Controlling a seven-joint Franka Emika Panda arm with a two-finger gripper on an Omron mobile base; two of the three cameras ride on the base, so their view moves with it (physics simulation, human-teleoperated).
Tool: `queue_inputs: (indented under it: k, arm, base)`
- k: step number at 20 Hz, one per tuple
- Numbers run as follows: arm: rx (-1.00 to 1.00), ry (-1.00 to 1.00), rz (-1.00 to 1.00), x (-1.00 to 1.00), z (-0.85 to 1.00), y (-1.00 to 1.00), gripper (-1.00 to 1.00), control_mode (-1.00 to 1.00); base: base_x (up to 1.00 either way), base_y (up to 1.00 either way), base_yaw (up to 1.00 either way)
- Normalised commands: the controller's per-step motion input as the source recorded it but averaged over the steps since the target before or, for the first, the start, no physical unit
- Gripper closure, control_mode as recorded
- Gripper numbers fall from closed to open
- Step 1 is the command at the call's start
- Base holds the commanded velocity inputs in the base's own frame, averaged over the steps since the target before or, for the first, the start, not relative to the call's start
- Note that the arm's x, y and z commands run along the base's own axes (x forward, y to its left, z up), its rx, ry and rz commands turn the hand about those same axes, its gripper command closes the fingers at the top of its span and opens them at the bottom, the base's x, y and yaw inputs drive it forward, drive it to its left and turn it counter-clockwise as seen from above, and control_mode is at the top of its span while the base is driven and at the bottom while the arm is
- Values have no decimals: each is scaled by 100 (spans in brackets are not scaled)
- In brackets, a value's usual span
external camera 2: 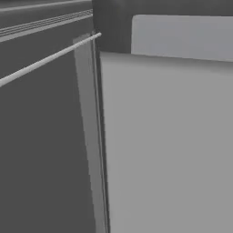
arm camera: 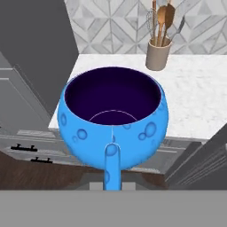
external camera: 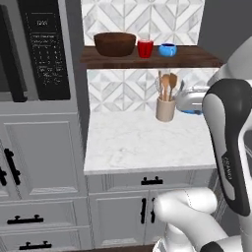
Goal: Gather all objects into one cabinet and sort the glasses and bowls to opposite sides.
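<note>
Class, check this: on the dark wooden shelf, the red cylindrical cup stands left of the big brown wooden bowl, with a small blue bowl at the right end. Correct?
Not quite. The left base view shows the red cylindrical cup right of the big brown wooden bowl, between it and the small blue bowl.

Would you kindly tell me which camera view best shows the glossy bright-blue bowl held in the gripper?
The hand view: the glossy bright-blue bowl sits close, rim and dark interior showing. The left base view catches a blue sliver beside the arm; the right base view gives grey panels.
</note>
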Motion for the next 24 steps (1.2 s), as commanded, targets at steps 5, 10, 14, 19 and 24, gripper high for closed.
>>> queue_inputs:
  k: [5,10,14,19,24]
  arm:
    - [0,0,0,0,0,0,100,100]
    - [0,0,0,0,0,0,100,100]
    - [0,0,0,0,0,0,100,100]
    - [0,0,0,0,0,0,100,100]
    - [0,0,0,0,0,0,100,100]
  base:
    - [100,10,-6]
    - [100,1,0]
    - [79,-30,1]
    - [44,-2,-1]
    - [47,0,-3]
